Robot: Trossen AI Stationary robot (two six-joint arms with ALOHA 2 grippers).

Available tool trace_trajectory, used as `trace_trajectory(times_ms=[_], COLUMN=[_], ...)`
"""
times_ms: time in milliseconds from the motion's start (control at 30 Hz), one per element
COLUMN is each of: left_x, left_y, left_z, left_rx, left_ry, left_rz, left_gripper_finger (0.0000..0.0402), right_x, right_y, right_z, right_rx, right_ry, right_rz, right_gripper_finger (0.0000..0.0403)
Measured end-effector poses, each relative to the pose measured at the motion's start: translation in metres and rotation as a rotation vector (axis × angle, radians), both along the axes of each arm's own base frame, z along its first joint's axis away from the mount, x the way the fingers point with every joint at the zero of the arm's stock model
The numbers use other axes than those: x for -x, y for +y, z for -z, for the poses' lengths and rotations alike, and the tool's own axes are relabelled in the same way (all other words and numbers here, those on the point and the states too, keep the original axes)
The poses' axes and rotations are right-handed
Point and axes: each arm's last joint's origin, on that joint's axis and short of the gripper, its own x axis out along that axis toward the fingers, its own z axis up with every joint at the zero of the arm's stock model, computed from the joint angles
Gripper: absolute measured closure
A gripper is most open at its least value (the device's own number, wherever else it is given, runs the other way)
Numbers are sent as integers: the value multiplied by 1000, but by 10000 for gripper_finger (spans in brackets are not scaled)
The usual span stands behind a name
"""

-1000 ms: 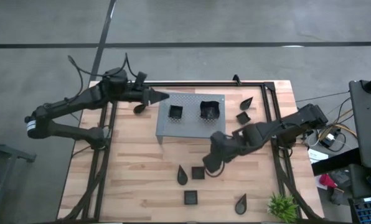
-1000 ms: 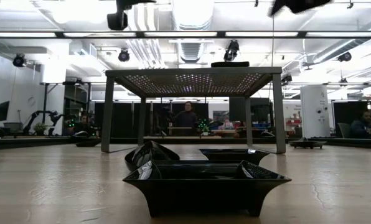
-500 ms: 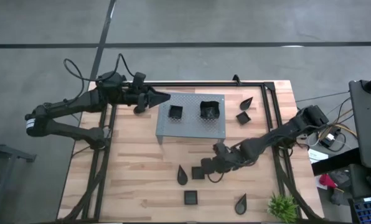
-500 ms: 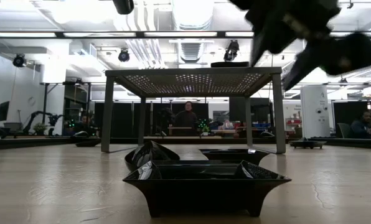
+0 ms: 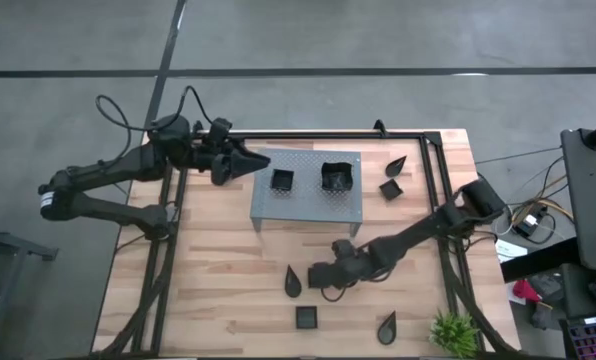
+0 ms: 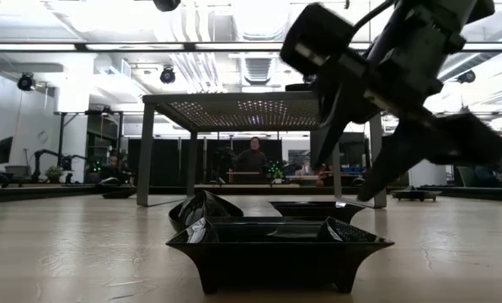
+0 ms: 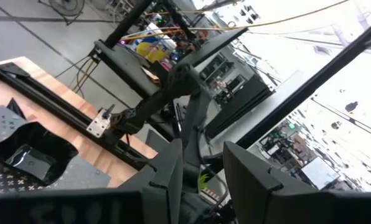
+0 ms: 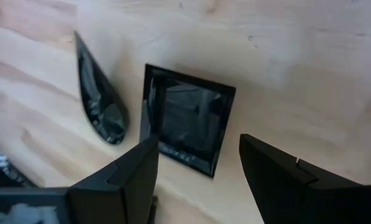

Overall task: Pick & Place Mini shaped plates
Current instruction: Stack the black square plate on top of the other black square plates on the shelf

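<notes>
Pale wooden worktop point(image 5: 218, 270) fills the high view's centre. Just below centre, the right gripper point(image 5: 321, 274) hovers over a square plate point(image 8: 187, 119), fingers point(image 8: 120, 176) spread and empty. Glossy, stiff and light, the plate looks slippery; a raised rim offers the likeliest hold. The left gripper point(image 5: 258, 158), half-spread and empty, waits upper left.

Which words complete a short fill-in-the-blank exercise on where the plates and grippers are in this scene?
1. The right gripper hangs open over a ____ plate.
2. Beside that plate lies a ____-shaped plate.
3. The grey rack carries ____ plates on top.
4. The left gripper hovers beside the ____.

Missing words: square; teardrop; two; rack
</notes>
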Motion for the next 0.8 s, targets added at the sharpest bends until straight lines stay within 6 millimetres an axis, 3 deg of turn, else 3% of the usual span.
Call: trace_trajectory(times_ms=[400,567,800], left_x=[2,2,2], left_y=[-1,-1,-1], left_z=[-1,-1,-1], left_rx=[-1,-3,-3], left_ry=[-1,-2,-1], left_rz=[20,21,20], left_gripper_finger=[293,293,293], right_x=[-16,-12,-13], right_y=[7,5,5], right_z=[7,7,6], right_rx=[41,59,65], right_ry=[87,115,105], right_rz=[4,-3,-21], right_gripper_finger=[203,256,377])
